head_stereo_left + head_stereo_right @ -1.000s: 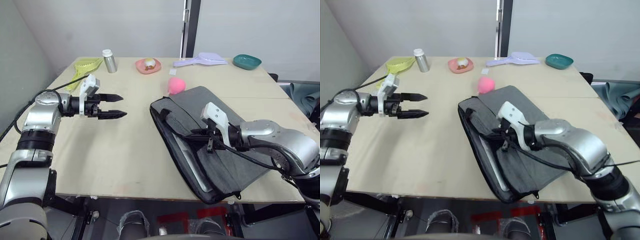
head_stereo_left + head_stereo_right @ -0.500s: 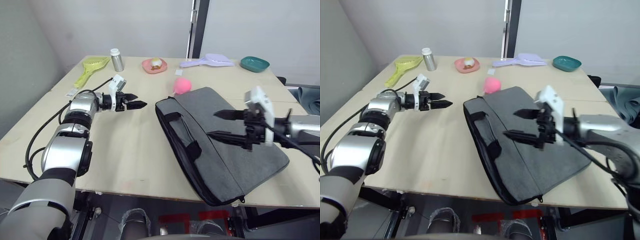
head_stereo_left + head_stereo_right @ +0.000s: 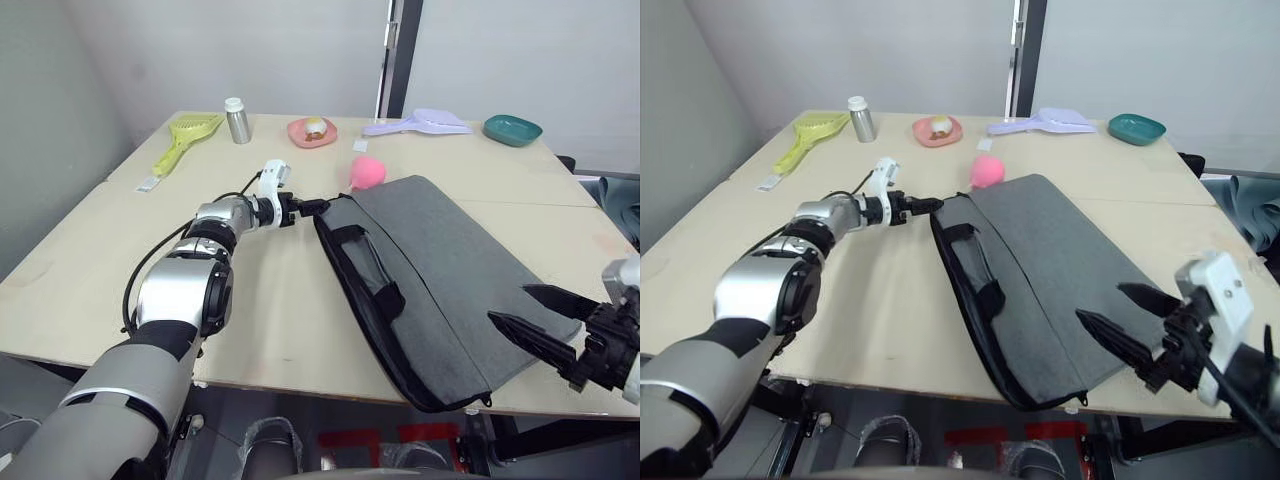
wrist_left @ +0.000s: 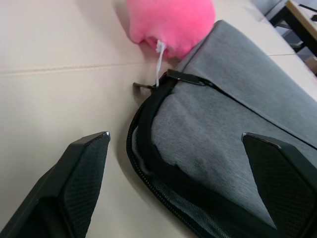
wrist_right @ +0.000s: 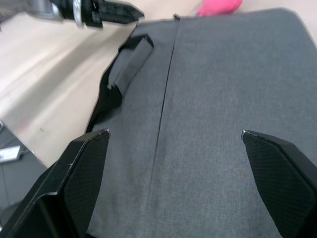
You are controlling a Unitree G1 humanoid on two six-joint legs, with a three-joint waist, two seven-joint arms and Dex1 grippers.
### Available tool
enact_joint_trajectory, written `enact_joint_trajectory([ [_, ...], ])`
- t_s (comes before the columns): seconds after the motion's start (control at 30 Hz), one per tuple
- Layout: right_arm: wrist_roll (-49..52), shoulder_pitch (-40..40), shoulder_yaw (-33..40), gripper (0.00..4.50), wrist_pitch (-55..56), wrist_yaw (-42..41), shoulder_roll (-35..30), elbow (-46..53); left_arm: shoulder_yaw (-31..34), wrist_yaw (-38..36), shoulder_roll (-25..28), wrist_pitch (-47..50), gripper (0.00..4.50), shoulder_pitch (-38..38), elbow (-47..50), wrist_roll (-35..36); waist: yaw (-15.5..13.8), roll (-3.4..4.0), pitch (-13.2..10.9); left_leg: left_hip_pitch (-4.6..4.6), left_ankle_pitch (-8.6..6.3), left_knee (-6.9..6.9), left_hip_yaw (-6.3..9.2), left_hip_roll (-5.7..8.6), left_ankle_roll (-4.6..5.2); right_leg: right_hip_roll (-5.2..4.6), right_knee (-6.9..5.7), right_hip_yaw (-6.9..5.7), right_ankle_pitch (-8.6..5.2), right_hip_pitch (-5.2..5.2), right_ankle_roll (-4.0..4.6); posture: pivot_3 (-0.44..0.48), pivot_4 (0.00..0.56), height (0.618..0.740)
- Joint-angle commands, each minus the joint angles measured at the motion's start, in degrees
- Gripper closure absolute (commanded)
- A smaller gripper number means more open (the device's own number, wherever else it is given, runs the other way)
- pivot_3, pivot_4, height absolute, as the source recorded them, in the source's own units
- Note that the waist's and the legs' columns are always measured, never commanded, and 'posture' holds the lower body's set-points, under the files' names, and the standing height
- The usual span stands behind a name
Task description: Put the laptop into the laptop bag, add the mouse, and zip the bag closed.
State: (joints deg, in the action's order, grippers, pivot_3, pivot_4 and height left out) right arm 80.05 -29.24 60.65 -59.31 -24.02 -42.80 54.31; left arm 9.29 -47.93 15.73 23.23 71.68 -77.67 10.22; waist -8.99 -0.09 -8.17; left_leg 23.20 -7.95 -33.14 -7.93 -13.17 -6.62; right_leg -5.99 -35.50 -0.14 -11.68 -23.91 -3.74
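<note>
My left jaws, spread, sit at the laptop bag upper-centre corner; right jaws, spread, overhang its lower-right edge.

On the pale beige table lies the plain grey laptop bag with black edging and black strap handles, a bright pink plush toy at its 12 o'clock corner, and both the left claw and right claw are black with a fine cross-hatched texture.
</note>
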Motion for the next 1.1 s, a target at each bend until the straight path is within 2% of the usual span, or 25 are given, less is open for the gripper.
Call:
enact_joint_trajectory([
  [0.03,4.90,-6.69,5.36,0.00,5.44,1.68,1.54,2.75,2.83,2.60,-1.15,0.35,0.82,1.01,0.11,0.42,-0.08,-0.02,-0.02,0.00,0.00,0.03,0.04,0.00,0.00,0.00,0.08,-0.05,0.00,0.04,-0.01,0.000,0.150,0.740],
  [0.17,4.80,-17.67,5.74,0.00,9.76,-0.83,6.88,4.52,5.10,2.47,-1.87,0.23,2.30,1.70,0.32,1.11,-0.14,-0.02,-0.03,0.13,-0.01,0.29,0.13,0.03,0.00,-0.01,0.43,-0.22,-0.02,0.03,-0.09,0.000,0.150,0.740],
  [0.37,3.20,-30.43,0.81,0.00,14.35,-7.35,14.80,4.06,4.34,0.42,-2.16,0.25,4.39,1.85,0.75,-0.57,-0.06,0.01,-0.05,0.46,-0.09,0.44,0.35,0.04,-0.01,-0.04,0.74,-0.45,-0.07,-0.04,-0.17,0.000,0.150,0.740],
  [0.47,5.38,-34.32,-2.45,0.00,16.13,-9.58,17.67,2.28,4.09,-2.54,-1.60,0.35,4.46,1.64,1.41,-0.59,0.08,0.02,-0.06,0.60,-0.10,0.45,0.51,0.05,-0.01,-0.06,0.86,-0.68,-0.07,-0.03,-0.17,0.000,0.150,0.740],
  [0.6,1.70,-36.09,-12.91,0.00,14.09,-9.16,17.60,-0.51,5.68,-6.15,-0.68,3.12,4.46,1.05,2.33,1.14,0.25,0.05,-0.07,0.65,-0.10,0.51,0.62,0.09,-0.02,-0.10,0.97,-0.83,-0.07,0.02,-0.18,0.000,0.150,0.740],
  [0.7,1.37,-33.94,-18.70,0.00,13.78,-7.81,17.23,-5.69,6.19,-8.60,-0.06,5.53,4.46,0.39,3.52,2.31,0.25,0.08,-0.09,0.75,-0.09,0.54,0.75,0.10,-0.03,-0.10,1.03,-0.98,-0.07,0.06,-0.18,0.000,0.150,0.740],
  [0.83,1.70,-29.72,-26.42,0.00,13.16,-4.44,15.93,-7.84,6.42,-9.60,0.61,8.17,4.46,-1.38,5.30,3.27,0.42,0.16,-0.05,0.81,-0.09,0.57,0.87,0.14,-0.04,-0.12,1.10,-1.11,-0.06,0.12,-0.17,0.000,0.150,0.740],
  [0.93,-1.67,-26.06,-32.03,0.00,12.26,-2.09,15.23,-11.09,5.76,-10.65,0.98,9.66,4.46,-3.36,7.22,3.41,0.44,0.21,-0.03,0.71,-0.08,0.56,0.90,0.14,-0.05,-0.11,1.10,-1.16,-0.06,0.27,-0.17,0.000,0.150,0.740],
  [1.1,-1.08,-20.27,-34.11,0.00,13.46,0.12,15.61,-16.51,5.33,-11.24,1.97,12.57,4.46,-5.52,10.32,4.14,0.44,0.21,-0.03,0.59,-0.08,0.54,0.97,0.20,-0.05,-0.18,1.15,-1.21,-0.05,0.49,-0.17,0.000,0.150,0.740],
])
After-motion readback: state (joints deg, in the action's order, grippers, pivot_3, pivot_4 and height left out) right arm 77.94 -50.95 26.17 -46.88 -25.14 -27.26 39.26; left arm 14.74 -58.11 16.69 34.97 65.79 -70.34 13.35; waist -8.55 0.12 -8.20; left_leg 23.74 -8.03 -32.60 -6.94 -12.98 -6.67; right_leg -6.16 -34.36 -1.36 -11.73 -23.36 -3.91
